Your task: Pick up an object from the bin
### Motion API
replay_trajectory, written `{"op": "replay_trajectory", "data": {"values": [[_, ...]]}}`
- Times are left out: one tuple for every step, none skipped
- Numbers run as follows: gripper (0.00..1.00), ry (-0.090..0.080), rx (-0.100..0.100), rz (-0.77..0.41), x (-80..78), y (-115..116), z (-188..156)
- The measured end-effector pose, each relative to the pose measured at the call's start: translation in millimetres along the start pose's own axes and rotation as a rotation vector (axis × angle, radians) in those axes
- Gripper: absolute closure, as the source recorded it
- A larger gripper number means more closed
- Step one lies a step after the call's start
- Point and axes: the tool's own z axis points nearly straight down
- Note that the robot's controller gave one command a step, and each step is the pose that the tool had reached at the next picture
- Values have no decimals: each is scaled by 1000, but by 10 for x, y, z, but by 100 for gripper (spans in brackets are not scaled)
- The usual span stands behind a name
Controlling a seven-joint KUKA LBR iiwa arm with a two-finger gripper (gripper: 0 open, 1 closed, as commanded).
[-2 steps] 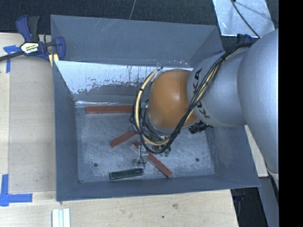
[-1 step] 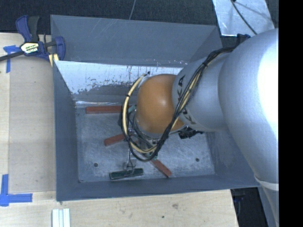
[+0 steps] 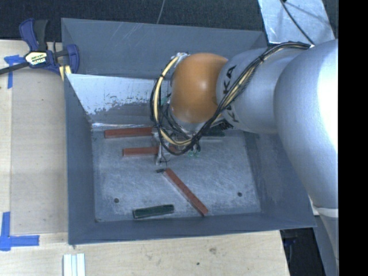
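Positioning looked the step in hand: end effector (image 3: 161, 164) sat low mid-bin (image 3: 80, 171), its opening impossible to tell, between the short reddish-brown stick (image 3: 138, 152) and the diagonal reddish-brown stick (image 3: 185, 193). Next probably called for closing squarely on one, then lifting.

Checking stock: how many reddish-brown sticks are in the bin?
3 reddish-brown sticks: one at the floor's back left, one just in front of it, one diagonal near the front. The arm could hide others.
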Motion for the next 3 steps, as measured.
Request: {"op": "replay_trajectory", "data": {"values": [[100,0,0,1,0,0,0],[100,9,0,-120,11,55,-321],[100,5,-1,-280,5,40,-1374]]}}
